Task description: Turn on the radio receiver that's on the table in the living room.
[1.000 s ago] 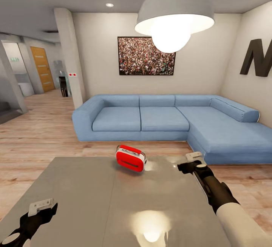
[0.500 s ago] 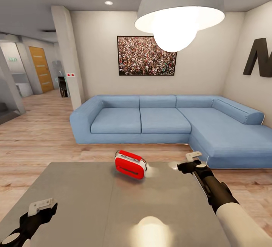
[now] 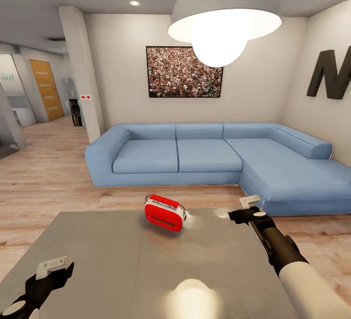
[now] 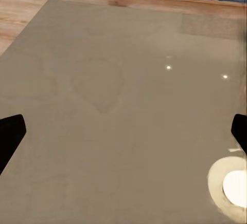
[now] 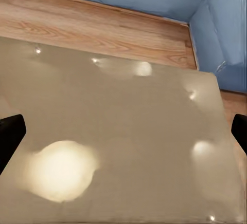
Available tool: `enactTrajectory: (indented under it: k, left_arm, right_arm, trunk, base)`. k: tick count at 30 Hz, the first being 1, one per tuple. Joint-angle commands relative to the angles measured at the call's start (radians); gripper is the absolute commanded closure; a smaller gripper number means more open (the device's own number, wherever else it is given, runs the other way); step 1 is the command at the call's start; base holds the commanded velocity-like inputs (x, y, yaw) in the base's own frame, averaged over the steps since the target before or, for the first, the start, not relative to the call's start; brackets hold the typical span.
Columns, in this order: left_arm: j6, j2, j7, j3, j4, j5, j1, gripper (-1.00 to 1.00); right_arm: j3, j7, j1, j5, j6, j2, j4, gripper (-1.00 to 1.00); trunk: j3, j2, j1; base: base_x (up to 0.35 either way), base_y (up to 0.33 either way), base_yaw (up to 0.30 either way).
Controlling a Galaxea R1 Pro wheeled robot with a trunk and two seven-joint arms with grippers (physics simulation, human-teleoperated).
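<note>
The living room has a light wood plank floor [image 3: 44,177], beige walls and a blue L-shaped sofa [image 3: 209,158] across the middle of the head view, with a framed crowd picture [image 3: 184,71] on the wall above it and a lit hanging lamp [image 3: 224,16] at the upper centre, its top cut off by the frame. A large dark letter [image 3: 331,75] on the right wall is also cut by the edge. At the far left a hallway with a wooden door [image 3: 46,89] is small and hard to read. The table [image 3: 97,260] fills the lower half of the head view, its glossy grey top mirroring the lamp as a bright patch near the bottom centre. The radio [image 3: 165,212] sits near the table's far edge, slightly left of centre, tilted — its handle shows on top, but the dial cannot be made out from here. The right gripper [image 3: 243,210] hangs over the far right part of the table, to the right of the radio and apart from it; the left gripper [image 3: 54,269] is at the lower left, well apart from the radio. In each wrist view the dark fingertips [image 4: 11,134] [image 5: 11,131] sit at opposite edges of the frame — both grippers spread wide, holding nothing, with bare table between them.
</note>
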State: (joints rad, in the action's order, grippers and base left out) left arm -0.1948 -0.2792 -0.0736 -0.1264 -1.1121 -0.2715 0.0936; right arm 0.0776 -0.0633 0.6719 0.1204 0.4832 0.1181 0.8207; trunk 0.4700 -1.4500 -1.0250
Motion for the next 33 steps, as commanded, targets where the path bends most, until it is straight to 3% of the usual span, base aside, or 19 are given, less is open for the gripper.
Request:
enactTrajectory:
  k: [1, 14, 33]
  left_arm:
    - [0.0, 0.0, 0.0, 0.0, 0.0, 0.0, 0.0, -1.0]
    - [0.0, 0.0, 0.0, 0.0, 0.001, 0.0, 0.0, -1.0]
    - [0.0, 0.0, 0.0, 0.0, 0.002, 0.0, 0.0, -1.0]
  right_arm:
    - [0.0, 0.0, 0.0, 0.0, 0.0, 0.0, 0.0, -1.0]
    - [0.0, -0.001, 0.0, 0.0, 0.0, 0.0, 0.0, -1.0]
    - [0.001, -0.001, 0.0, -0.001, 0.0, 0.0, 0.0, -1.0]
  trunk:
    - [0.0, 0.0, 0.0]
    - [0.0, 0.0, 0.0]
    - [0.0, 0.0, 0.0]
  base:
    - [0.0, 0.0, -0.23]
    - [0.0, 0.0, -0.036]
    - [0.0, 0.0, 0.046]
